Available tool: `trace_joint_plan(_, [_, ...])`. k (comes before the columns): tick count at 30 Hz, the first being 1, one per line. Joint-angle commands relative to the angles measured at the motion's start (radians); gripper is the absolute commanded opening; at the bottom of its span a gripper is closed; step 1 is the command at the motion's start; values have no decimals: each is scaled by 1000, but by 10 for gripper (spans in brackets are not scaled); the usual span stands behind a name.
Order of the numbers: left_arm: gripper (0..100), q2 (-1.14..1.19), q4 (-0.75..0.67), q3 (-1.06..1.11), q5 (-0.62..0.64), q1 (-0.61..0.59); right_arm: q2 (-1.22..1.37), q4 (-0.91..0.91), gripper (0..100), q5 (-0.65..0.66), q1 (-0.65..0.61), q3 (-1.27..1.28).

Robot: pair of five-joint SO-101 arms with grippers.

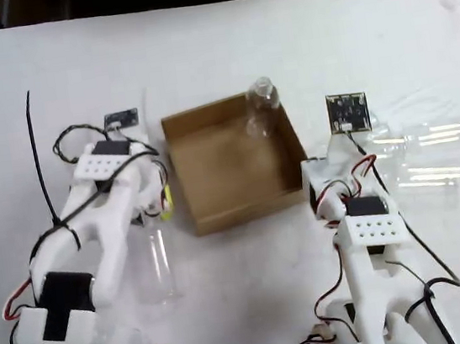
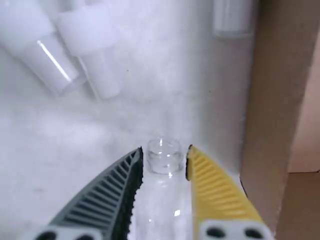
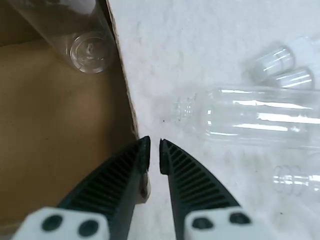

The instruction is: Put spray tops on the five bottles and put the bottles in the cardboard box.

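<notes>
Just beside the cardboard box [image 1: 244,211], a clear bottle [image 2: 164,159] lies on the white table [image 1: 197,49], its open neck pinched between the left gripper's [image 2: 165,151] jaws. A second bottle [image 1: 261,108] leans in the box's far corner. The right gripper [image 3: 154,150] sits nearly closed on nothing at the box's other side, near more bottles [image 1: 429,139] lying flat.

Clear glossy plastic bottles [image 1: 429,139], matt cardboard box [image 1: 230,172], matt white table [image 1: 197,49].

Cardboard box [image 1: 221,169] is showing plain brown; bottle [image 2: 163,152], clear; left pincer [image 2: 165,162], yellow and dark-grey ribbing; counter [image 1: 222,46], white.
</notes>
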Motion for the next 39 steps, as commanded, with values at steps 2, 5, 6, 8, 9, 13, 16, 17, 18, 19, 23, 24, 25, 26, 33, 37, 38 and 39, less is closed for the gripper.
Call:
trace_joint_plan(2, [133,-13,8,-51,12,10,-7,-2,18,15,8,-48])
trace_joint_plan(5, [83,-12,3,-52,6,10,-7,-2,18,15,10,-48])
trace_joint_plan(6, [57,-7,-6,-55,5,10,-8,-2,18,15,10,-48])
trace_joint_plan(8, [22,-5,-18,-58,-15,10,-8,-2,18,15,10,-48])
trace_joint_plan(9, [21,-5,-17,-60,-31,12,-8,-2,18,15,10,-48])
trace_joint_plan(13, [22,-12,-15,-61,-38,12,-8,-2,18,15,10,-48])
trace_joint_plan(16, [22,-24,-6,-81,-44,12,-8,-2,18,15,10,-48])
trace_joint_plan(17, [22,-35,21,-106,-44,12,-8,-2,18,15,10,-48])
trace_joint_plan(18, [22,-48,55,-138,-44,12,-8,-2,18,15,10,-48])
trace_joint_plan(19, [22,-65,97,-178,-46,12,-8,-2,18,15,10,-48])
trace_joint_plan(23, [22,-163,275,-362,-46,13,-8,-2,18,15,10,-48])
trace_joint_plan(24, [22,-188,311,-402,-46,13,-8,-2,18,15,10,-48])
trace_joint_plan(25, [22,-213,342,-436,-46,13,-8,-2,18,15,10,-48])
trace_joint_plan(26, [22,-239,368,-465,-46,13,-8,-2,18,15,10,-48])
trace_joint_plan(33, [22,-427,483,-497,-43,136,-8,-2,18,15,10,-48])
trace_joint_plan(37, [24,-533,374,-496,-37,217,-8,-2,18,15,10,-48])
trace_joint_plan(38, [24,-559,345,-496,-37,231,-8,-2,18,15,10,-48])
trace_joint_plan(39, [24,-581,322,-494,-37,242,-8,-2,18,15,10,-48])
